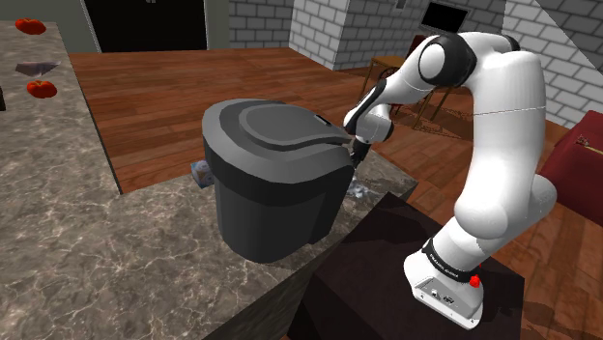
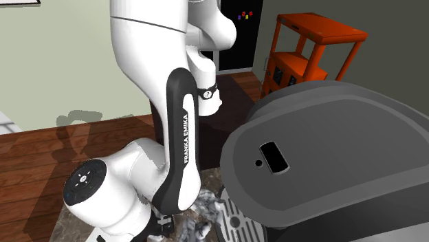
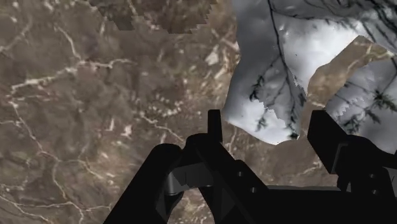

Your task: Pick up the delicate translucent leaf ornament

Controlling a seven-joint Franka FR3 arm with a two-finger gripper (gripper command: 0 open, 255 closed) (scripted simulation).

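**tilde_k:** ok what am I looking at, biggest stuff first pls

**benchrat:** Room's got a reddish-brown wooden plank floor (image 1: 193,87) and a white brick wall (image 1: 329,29) at the back, with a black area (image 1: 145,24) where a doorway would be. The work surface is a brown marble countertop (image 1: 87,222) with pale veins. On it sits a big dark grey rounded appliance (image 1: 275,184) with a lidded top. The white arm with dark joints (image 1: 502,126) stands on a dark box stand (image 1: 387,261) and bends down behind that appliance.

**tilde_k:** and the hand? got anything?

**benchrat:** Nope, nothing in it. The all-black two-finger gripper (image 3: 268,118) is low over the marble with its fingers (image 3: 215,127) standing well apart. The pale bluish-white translucent leaf ornament with dark veins (image 3: 286,63) lies flat on the countertop just ahead of the gripper. Its nearest edge pokes into the gap between the fingers, but neither one is clasping it. In the shoulder view the leaf ornament is right beside the appliance, on the stand's side.
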